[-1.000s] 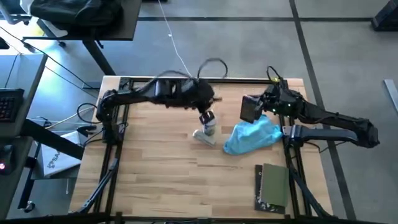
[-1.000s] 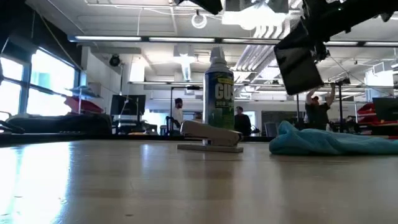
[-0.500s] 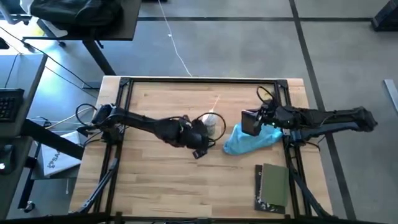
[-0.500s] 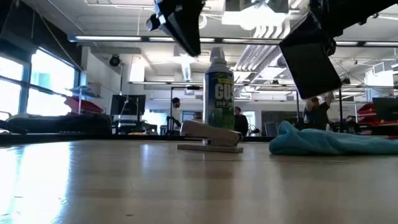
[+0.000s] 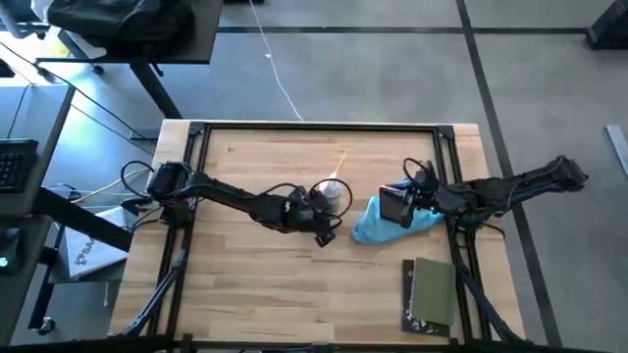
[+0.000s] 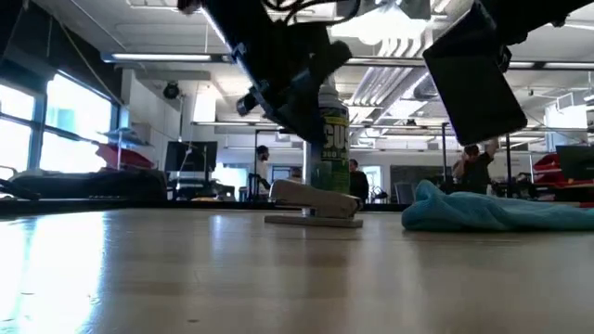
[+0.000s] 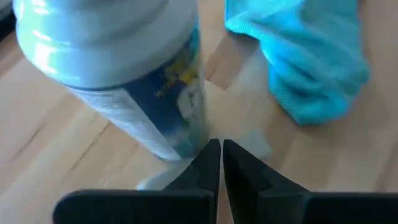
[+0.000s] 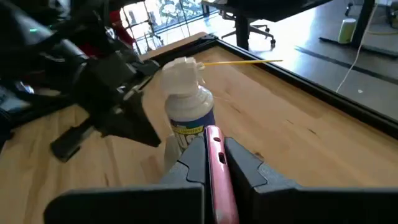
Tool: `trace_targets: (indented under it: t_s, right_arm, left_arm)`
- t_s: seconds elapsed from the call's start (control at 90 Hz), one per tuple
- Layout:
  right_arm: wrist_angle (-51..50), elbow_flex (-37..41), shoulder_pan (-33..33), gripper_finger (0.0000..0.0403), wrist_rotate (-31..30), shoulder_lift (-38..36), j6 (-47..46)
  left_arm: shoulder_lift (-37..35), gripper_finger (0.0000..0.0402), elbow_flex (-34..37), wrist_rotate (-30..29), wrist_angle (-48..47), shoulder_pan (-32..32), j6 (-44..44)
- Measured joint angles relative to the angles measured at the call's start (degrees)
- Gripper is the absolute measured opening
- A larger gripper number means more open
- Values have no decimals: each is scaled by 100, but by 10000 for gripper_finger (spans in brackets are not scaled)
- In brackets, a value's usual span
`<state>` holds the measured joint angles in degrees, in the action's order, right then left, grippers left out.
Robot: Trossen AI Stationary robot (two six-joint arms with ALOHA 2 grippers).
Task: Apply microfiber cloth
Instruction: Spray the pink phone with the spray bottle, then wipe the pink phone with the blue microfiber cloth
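Note:
The light-blue microfiber cloth [image 5: 397, 224] lies crumpled on the table, right of centre [image 6: 492, 211] [image 7: 305, 56]. A spray can [image 5: 335, 192] stands upright at mid-table [image 6: 331, 139] [image 8: 186, 106]. A pale grey stapler [image 6: 311, 202] lies in front of it. My left gripper [image 5: 324, 221] is shut, in front of the can at about its mid-height. My right gripper [image 5: 392, 204] hangs above the cloth's left end, shut on a phone with a pink edge [image 8: 214, 134]. My left gripper has its shut fingertips [image 7: 211, 158] above the stapler, in front of the can; whether they touch it I cannot tell. My right gripper pinches the phone between its two fingers. The phone is held flat between the fingers and is clear of the table.
A dark olive-green book [image 5: 432, 294] lies at the near right corner. A black frame [image 5: 314, 126] runs around the table top. People stand in the room behind the table [image 6: 475, 167]. Bare wood shows at the table's near left [image 5: 245, 275].
My left arm has swung down from above the can toward the table's near edge, and its gripper now sits in front of the can at about its mid-height. My right gripper has moved toward the near edge, over the cloth's left end. Can, stapler and cloth have stayed in place.

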<state>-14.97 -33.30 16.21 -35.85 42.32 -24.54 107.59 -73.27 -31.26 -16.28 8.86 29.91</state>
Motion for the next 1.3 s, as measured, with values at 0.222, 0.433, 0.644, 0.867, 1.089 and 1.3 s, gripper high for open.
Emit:
trace_targets:
  t_s: [0.222,0.433,0.644,0.867,1.089,1.3]
  right_arm:
    - [8,2,-85,1,8,9,285]
    - [8,2,-177,1,3,14,541]
    - [30,2,-392,2,-83,18,793]
    - [43,4,-517,2,5,76,901]
    - [777,144,-639,2,866,695,1657]
    - [1308,-83,-695,2,1844,1039,2581]
  left_arm:
    - [0,0,792,717,2155,-499,-496]
    - [36,0,1238,979,3281,-1231,-989]
    - [140,0,1252,980,3655,-1926,-1989]
    - [120,0,1248,1957,3680,-1862,-2508]
    - [120,0,1238,2489,4163,-1124,-2765]
    - [-75,26,874,2135,4244,-588,-4227]
